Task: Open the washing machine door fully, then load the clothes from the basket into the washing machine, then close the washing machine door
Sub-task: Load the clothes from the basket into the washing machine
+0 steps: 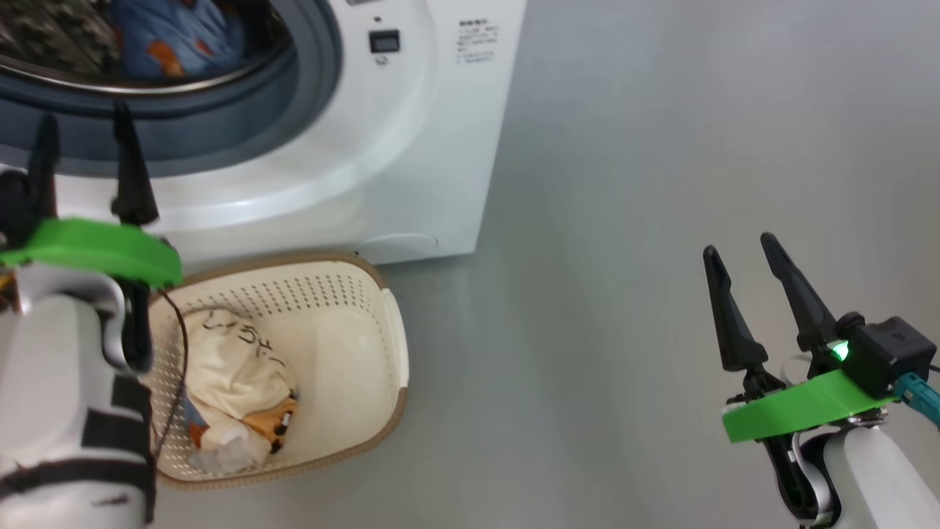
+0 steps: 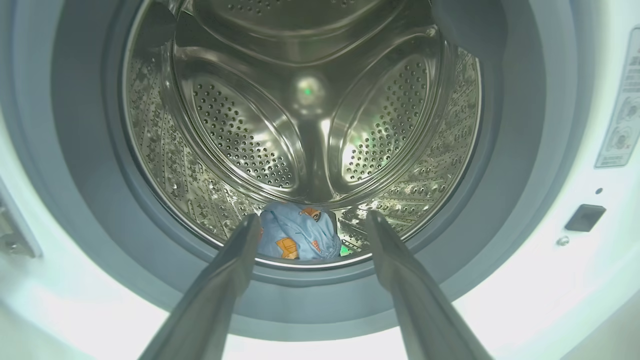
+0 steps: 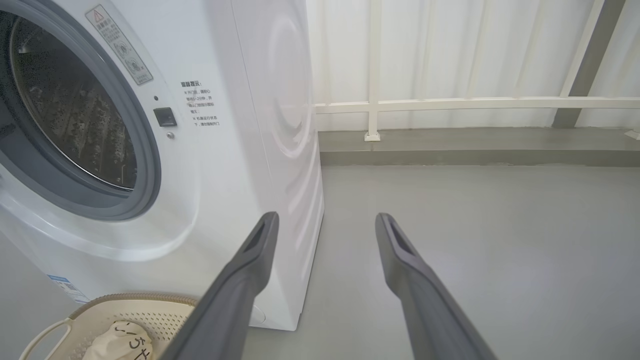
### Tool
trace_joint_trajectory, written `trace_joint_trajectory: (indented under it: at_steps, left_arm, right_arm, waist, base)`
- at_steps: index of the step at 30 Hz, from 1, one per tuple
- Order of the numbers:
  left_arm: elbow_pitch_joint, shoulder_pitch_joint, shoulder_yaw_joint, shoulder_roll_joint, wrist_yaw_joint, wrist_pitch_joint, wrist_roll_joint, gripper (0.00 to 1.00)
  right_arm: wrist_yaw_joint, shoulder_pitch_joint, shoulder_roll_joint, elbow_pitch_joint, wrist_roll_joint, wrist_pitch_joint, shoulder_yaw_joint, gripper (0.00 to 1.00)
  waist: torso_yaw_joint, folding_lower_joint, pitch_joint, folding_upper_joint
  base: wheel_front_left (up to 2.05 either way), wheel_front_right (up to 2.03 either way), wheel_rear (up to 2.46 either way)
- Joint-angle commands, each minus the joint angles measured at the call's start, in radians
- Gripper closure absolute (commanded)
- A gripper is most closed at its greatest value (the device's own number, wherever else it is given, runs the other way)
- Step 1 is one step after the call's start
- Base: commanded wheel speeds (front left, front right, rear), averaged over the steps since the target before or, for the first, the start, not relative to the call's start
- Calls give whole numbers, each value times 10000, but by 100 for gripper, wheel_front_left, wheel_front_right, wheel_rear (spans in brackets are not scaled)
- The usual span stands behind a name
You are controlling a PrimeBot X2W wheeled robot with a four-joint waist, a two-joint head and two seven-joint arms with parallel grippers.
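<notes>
Grey floor (image 1: 661,147) spreads under everything. At 4 o'clock in the head view the right end effector (image 1: 738,246) hangs over it, fingers spread, empty. At 8 o'clock the basket (image 1: 396,345) holds a cream garment (image 1: 235,360) with black lettering toward its 9 o'clock side. At 10 o'clock the left end effector (image 1: 82,121), likewise released and empty, faces the grey-blue gasket (image 1: 319,66) of the washing machine (image 1: 426,147); a light blue garment (image 2: 300,235) lies at 6 o'clock in the steel drum (image 2: 240,125).
</notes>
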Motion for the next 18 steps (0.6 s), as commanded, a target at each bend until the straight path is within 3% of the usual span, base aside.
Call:
trace_joint_trajectory:
  at_steps: [1, 18]
  left_arm:
    - [-436, 342, 300, 295, -43, -62, 136, 0]
    - [-1980, 3637, 527, -453, -110, -62, 634, 0]
  right_arm:
    - [44, 206, -192, -198, 29, -80, 134, 0]
    - [44, 1737, -575, -154, 108, -80, -452, 0]
  waist:
    - [410, 0, -597, 0]
    - [1188, 0, -2323, 0]
  base:
    - [0, 0, 0]
    - [0, 0, 0]
